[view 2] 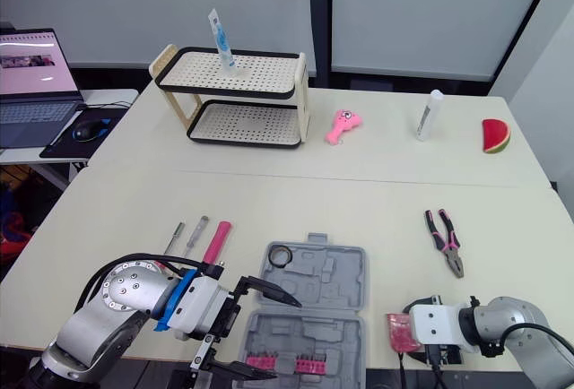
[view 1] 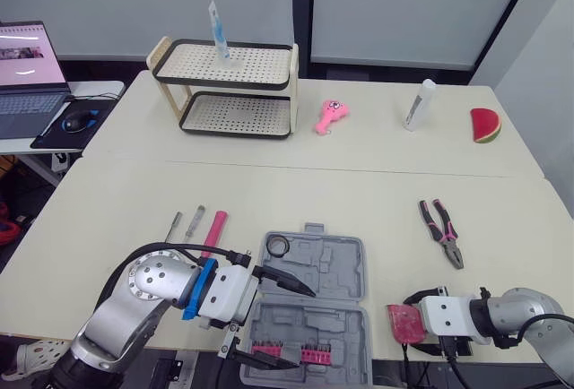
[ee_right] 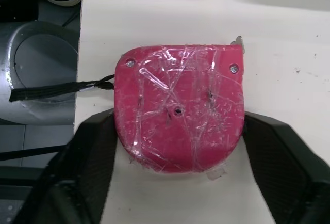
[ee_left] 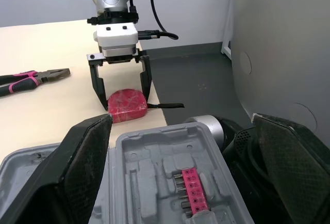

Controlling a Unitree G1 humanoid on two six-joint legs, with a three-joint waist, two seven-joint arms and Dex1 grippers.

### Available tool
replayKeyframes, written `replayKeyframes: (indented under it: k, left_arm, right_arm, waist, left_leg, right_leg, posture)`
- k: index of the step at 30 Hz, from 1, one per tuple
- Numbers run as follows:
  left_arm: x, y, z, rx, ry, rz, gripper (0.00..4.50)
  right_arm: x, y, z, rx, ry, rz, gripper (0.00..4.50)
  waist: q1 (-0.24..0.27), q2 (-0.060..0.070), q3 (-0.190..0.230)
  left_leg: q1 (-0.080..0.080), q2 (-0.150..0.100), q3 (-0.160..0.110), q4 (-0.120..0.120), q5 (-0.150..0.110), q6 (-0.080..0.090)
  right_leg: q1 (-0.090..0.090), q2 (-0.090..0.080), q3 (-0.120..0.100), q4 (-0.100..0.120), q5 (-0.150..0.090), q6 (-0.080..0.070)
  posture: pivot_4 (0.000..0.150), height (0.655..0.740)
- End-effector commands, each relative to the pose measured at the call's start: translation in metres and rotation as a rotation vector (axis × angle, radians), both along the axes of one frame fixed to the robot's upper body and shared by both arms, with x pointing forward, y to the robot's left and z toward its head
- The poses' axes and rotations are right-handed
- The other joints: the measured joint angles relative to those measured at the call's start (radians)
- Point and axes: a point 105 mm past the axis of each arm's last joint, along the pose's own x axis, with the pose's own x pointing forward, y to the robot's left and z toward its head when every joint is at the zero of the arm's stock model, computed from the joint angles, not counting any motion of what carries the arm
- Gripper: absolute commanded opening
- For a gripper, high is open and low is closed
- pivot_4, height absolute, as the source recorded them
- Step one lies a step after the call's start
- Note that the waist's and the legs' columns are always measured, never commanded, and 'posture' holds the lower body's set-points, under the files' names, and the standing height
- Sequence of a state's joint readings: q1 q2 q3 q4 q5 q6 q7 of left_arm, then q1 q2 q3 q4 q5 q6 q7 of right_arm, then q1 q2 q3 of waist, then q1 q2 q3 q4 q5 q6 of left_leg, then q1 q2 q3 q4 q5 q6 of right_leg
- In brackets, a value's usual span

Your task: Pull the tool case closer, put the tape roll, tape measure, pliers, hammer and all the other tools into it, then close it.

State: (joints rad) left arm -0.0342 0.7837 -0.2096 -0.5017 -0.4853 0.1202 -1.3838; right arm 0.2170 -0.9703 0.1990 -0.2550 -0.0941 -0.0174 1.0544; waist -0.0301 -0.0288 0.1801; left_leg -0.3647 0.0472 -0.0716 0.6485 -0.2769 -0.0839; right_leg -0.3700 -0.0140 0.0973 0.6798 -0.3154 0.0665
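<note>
The grey tool case (view 1: 316,274) lies open at the table's front middle, with red bit strips (view 1: 287,350) in its near half and a black tape roll (view 1: 277,246) in its far left corner. My left gripper (view 1: 303,328) is open over the case's left side, its fingers (ee_left: 85,167) spread wide. My right gripper (view 1: 411,324) is open at the front edge right of the case, one finger on each side of the red tape measure (ee_right: 178,105), which rests on the table. Pink-handled pliers (view 1: 441,230) lie farther back on the right. A pink-handled tool (view 1: 214,230) and two small metal tools (view 1: 184,222) lie left of the case.
A two-tier rack (view 1: 229,89) with a tube (view 1: 218,32) on top stands at the back. A pink toy (view 1: 330,116), a white bottle (view 1: 419,104) and a watermelon slice (view 1: 485,125) lie at the back right. A laptop (view 1: 27,71) sits on a side desk to the left.
</note>
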Motion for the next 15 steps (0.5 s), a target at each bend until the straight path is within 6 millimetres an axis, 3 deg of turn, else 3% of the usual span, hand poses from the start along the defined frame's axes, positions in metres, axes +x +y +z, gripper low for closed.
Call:
replayKeyframes:
  k: [1,8,15]
  left_arm:
    - [0.000,-0.003,0.005,-0.013,-0.027,-0.011,4.50]
    - [0.014,0.003,0.008,-0.014,-0.015,0.085,4.50]
    - [0.041,0.024,0.002,0.045,-0.043,0.240,4.50]
  right_arm:
    - [0.002,0.005,0.003,0.028,-0.015,0.013,3.20]
    - [0.012,0.002,0.016,0.034,-0.033,-0.102,3.20]
    - [0.025,0.016,0.059,-0.001,-0.039,-0.216,3.20]
  waist:
    - [0.000,0.000,0.000]
    - [0.000,0.000,0.000]
    - [-0.003,0.003,0.003]
  left_leg:
    - [0.000,0.000,0.000,0.000,0.000,0.000]
    - [0.000,0.000,0.000,0.000,0.000,0.000]
    - [0.000,0.000,-0.001,-0.001,0.000,0.000]
  right_leg:
    - [0.000,0.000,0.000,0.000,0.000,0.000]
    - [0.000,0.000,0.000,0.000,0.000,0.000]
    - [-0.002,0.000,0.000,0.000,-0.001,0.001]
  posture:
    - [0.150,0.7350]
    - [0.150,0.7350]
    - [0.150,0.7350]
